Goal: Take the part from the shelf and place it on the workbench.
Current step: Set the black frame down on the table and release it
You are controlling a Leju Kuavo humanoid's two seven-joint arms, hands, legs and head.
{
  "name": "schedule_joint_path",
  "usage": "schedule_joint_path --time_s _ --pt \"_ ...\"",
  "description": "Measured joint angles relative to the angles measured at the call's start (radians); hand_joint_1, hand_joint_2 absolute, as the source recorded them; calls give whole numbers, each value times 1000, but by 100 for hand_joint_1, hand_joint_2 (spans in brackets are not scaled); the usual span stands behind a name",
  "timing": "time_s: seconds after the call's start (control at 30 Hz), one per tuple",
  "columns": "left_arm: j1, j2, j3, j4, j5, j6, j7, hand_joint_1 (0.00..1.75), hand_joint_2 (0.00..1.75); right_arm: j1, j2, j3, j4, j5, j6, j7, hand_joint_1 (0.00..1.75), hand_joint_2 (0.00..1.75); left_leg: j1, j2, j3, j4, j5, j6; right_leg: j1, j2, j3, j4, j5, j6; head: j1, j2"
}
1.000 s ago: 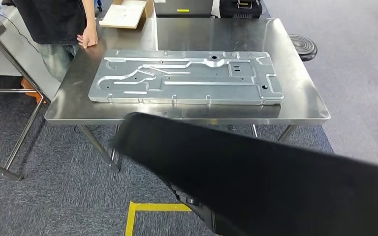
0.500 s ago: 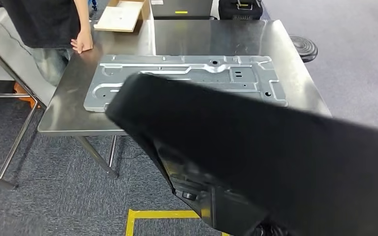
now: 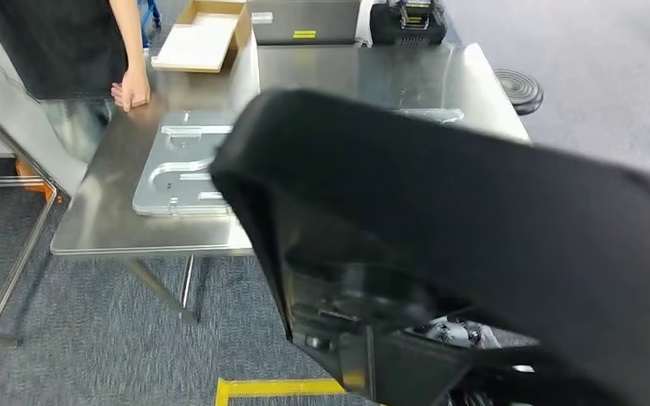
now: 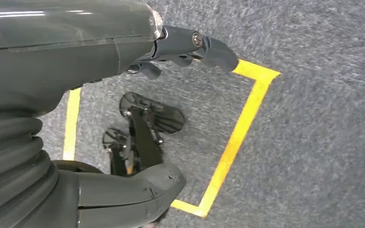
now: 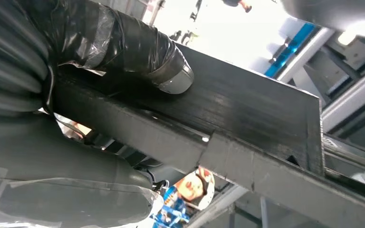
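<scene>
Grey carpet and yellow floor tape [image 4: 237, 137] sit under your hanging left hand [image 4: 123, 57], whose fingers [image 4: 209, 45] are apart and hold nothing. Your right hand [image 5: 100, 57] has its fingers [image 5: 171, 71] wrapped over the black part [image 3: 474, 245], clamping its edge. Working outward, that part is raised above the steel workbench [image 3: 110, 220], covering much of the grey stamped panel [image 3: 178, 173] lying there. You've done the pickup, I judge; the rest of the carry, lowering and release remain. A person [image 3: 59, 42] stands at the far corner.
</scene>
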Motion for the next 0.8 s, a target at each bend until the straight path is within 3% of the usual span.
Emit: schedule_joint_path --time_s 0.1,0.13,0.2,0.23,0.27,0.3,0.37,0.4,0.5,0.57,0.63,0.73,0.77,0.8 --pt "-1 0 1 0 -2 1 0 0 175 -4 0 1 -2 0 -6 0 175 175 4 0 23 -8 12 22 -2 -2 -9 46 -22 14 0 0" --pt "-3 0 1 0 -3 1 0 0 175 -7 0 1 -2 -1 -10 0 175 175 5 0 28 -9 10 26 -4 -2 -34 91 -44 18 0 0" --pt "-4 0 3 0 -5 1 0 0 175 -12 0 1 -3 -2 -17 0 175 175 4 0 32 -9 2 30 -5 -3 -112 212 -95 25 0 0" --pt "-4 0 3 0 -6 1 0 0 175 -13 0 1 -3 -2 -20 0 175 175 4 0 36 -9 -3 30 -5 -3 -147 255 -106 27 0 0" --pt "-3 0 4 0 -7 1 0 0 175 -14 0 1 -3 -3 -22 0 175 175 3 0 42 -9 -9 29 -5 -3 -168 268 -97 27 0 0" --pt "-2 0 4 0 -8 1 1 0 175 -16 0 1 -3 -3 -22 0 175 175 3 -1 50 -9 -15 28 -5 -3 -170 244 -67 25 0 0" --pt "-2 0 5 0 -9 1 1 0 175 -20 0 1 -4 -4 -23 0 175 175 4 -2 72 -11 -30 24 -1 -4 -133 126 24 13 0 0" --pt "-2 0 5 0 -10 1 1 0 175 -22 0 1 -6 -4 -24 0 175 175 4 -3 81 -12 -36 20 4 -7 -117 75 45 6 1 0" --pt "-3 -1 7 0 -11 2 2 0 175 -25 0 1 -13 -4 -28 0 175 175 3 -2 94 -10 -43 1 15 -8 -102 21 41 -17 2 0" --pt "-3 -1 10 0 -11 2 2 0 175 -25 0 0 -20 -6 -34 0 175 175 2 -1 101 3 -47 -13 9 -5 -85 9 54 -29 1 0" --pt "-5 -1 13 0 -11 2 1 0 175 -25 1 -1 -29 -12 -40 0 175 175 3 -1 73 63 -76 -21 3 -5 -67 4 52 -39 1 0" --pt "-4 0 19 0 -11 1 0 0 175 -22 2 -6 -40 -13 -45 0 175 175 6 -2 -39 230 -147 -33 3 -4 -54 2 39 -46 1 0" --pt "-2 1 21 0 -11 2 0 0 175 -19 3 -10 -43 -9 -49 0 175 175 6 -2 -67 256 -153 -35 3 -2 -47 2 32 -46 1 0" --pt "-1 1 23 0 -11 2 0 0 175 -16 4 -13 -47 -4 -54 0 175 175 5 -2 -79 250 -138 -34 3 -1 -38 2 25 -45 1 0"
